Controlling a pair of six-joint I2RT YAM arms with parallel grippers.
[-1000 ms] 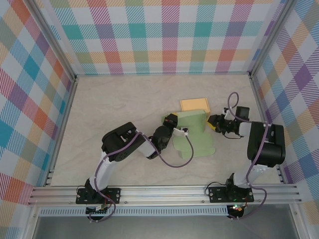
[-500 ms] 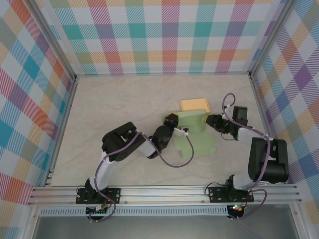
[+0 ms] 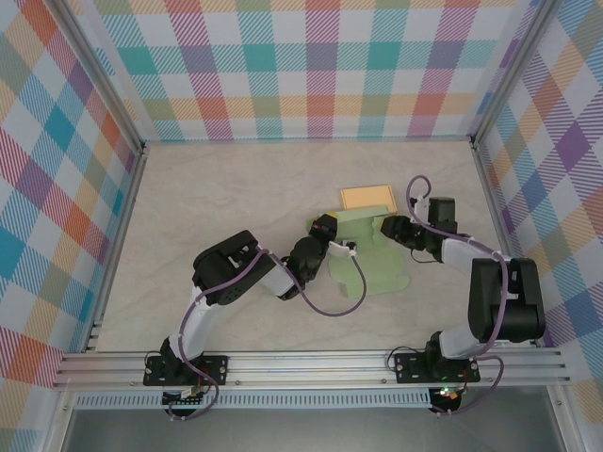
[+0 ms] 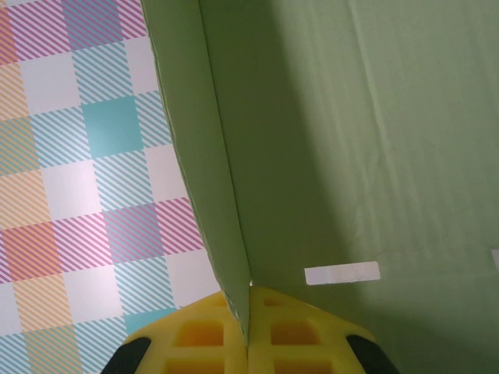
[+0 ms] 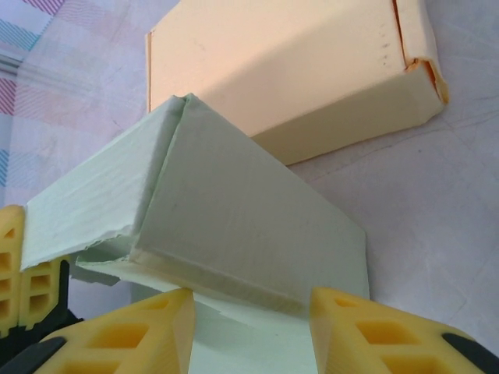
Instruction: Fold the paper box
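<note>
Green paper box [image 3: 366, 256], part-folded, right of centre on tabletop [image 3: 236, 188]; raised wall running left to right. Left gripper [image 4: 248, 331] clamped tight on upright panel edge at left end. Right gripper [image 5: 245, 312] nearer right end, jaws parted, wall corner directly ahead between them, nothing held. Tan flat box [image 3: 367, 197] just above in overhead frame.
</note>
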